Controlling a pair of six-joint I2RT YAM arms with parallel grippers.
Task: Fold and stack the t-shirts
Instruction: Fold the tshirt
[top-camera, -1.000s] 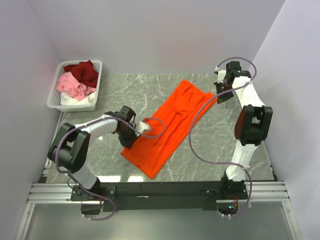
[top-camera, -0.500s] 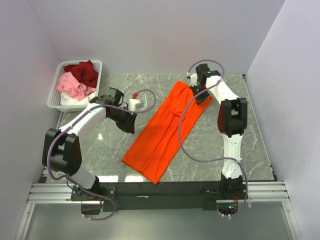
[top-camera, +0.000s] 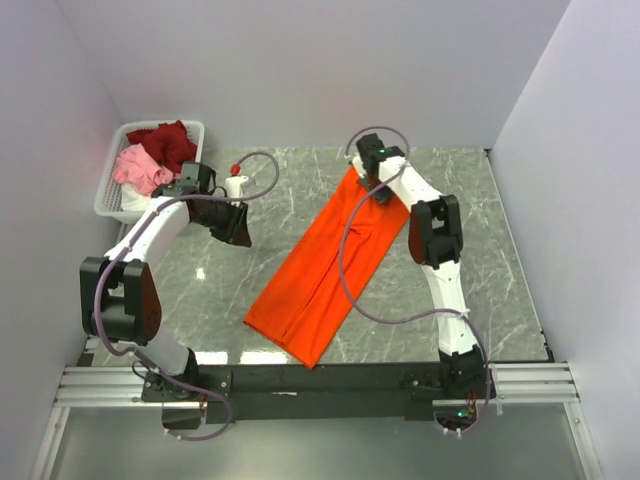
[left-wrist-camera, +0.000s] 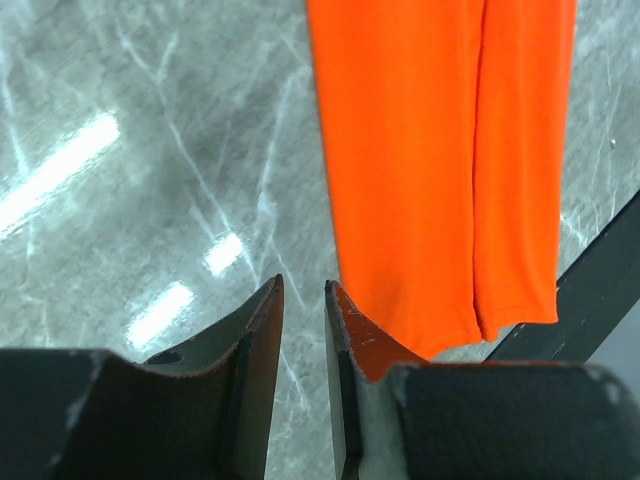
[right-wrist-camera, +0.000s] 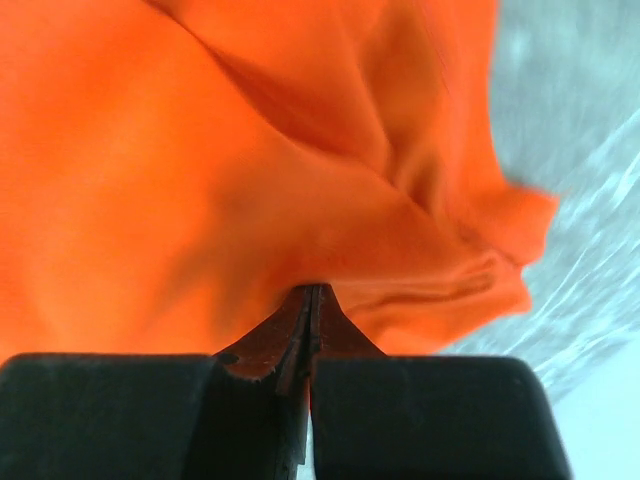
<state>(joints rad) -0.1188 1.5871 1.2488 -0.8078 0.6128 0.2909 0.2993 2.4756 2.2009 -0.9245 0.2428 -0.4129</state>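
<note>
- Since half a second ago my right gripper (top-camera: 377, 190) has swung further left along the far side of the table (top-camera: 480, 250), taking the upper end of the orange t-shirt (top-camera: 320, 270) with it, so the cloth is now a narrower strip. My left gripper (top-camera: 238, 232) has pulled back toward the basket (top-camera: 108, 190).
- Top view: the orange t-shirt lies folded lengthwise, running on a diagonal from the far middle of the table down to the near edge. My right gripper sits on its far end. My left gripper hangs over bare marble, well apart from the shirt's left edge and near the basket in the far left corner.
- Top view: the basket holds a dark red t-shirt (top-camera: 170, 140), a pink t-shirt (top-camera: 140, 168) and a white t-shirt (top-camera: 138, 200), all crumpled together.
- Left wrist view: my left gripper (left-wrist-camera: 303, 295) is released, its fingers (left-wrist-camera: 262, 335) parted by a narrow slit with nothing between them. Below them is grey table (left-wrist-camera: 150, 120), and the orange t-shirt (left-wrist-camera: 430, 150) lies flat to the right, its long fold line showing.
- Right wrist view: my right gripper (right-wrist-camera: 312, 300) is clenched, its fingertips pressed together on a pinch of the orange t-shirt (right-wrist-camera: 200, 180). The cloth bunches in creases around the grip and fills most of the view, with blurred table (right-wrist-camera: 570, 80) at the right.
</note>
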